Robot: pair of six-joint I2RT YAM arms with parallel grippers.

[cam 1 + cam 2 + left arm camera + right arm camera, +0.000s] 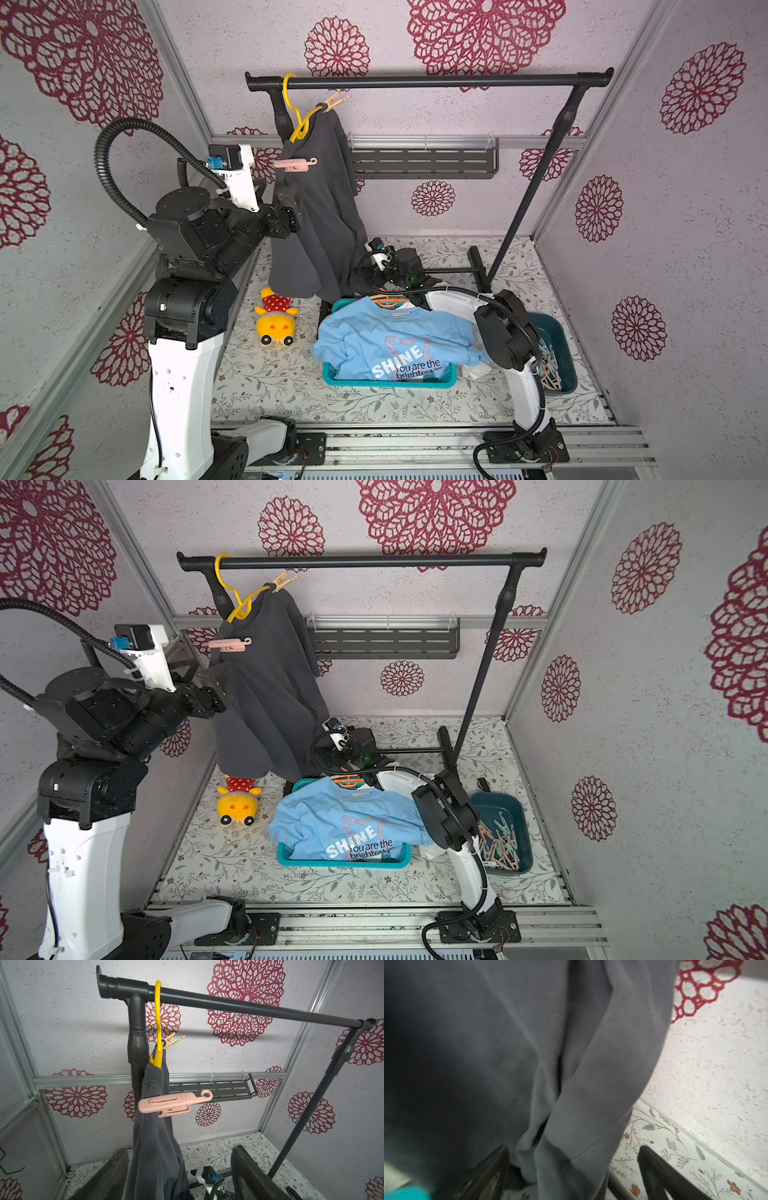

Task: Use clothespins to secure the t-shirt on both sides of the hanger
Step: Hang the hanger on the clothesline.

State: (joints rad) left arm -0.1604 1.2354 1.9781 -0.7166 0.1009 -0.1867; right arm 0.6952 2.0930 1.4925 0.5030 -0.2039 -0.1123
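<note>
A dark grey t-shirt (320,216) hangs from a yellow hanger (297,114) on the black rail (432,81). A peach-orange clothespin (337,102) grips its far shoulder. A pink clothespin (174,1103) is clamped on its near shoulder and also shows in a top view (230,644). My left gripper (180,1178) is open just below the pink clothespin, with the shirt's side hanging loose between its fingers (249,1174). My right gripper (575,1176) is open low at the shirt's hem, with grey fabric hanging between its wide-apart jaws.
A teal basket (390,380) holds a light blue shirt (386,336) on an orange hanger (390,301). A dark blue bin (519,825) with several clothespins (498,845) sits at the right. A yellow plush toy (276,324) lies under the grey shirt. The rack's foot (478,266) stands behind.
</note>
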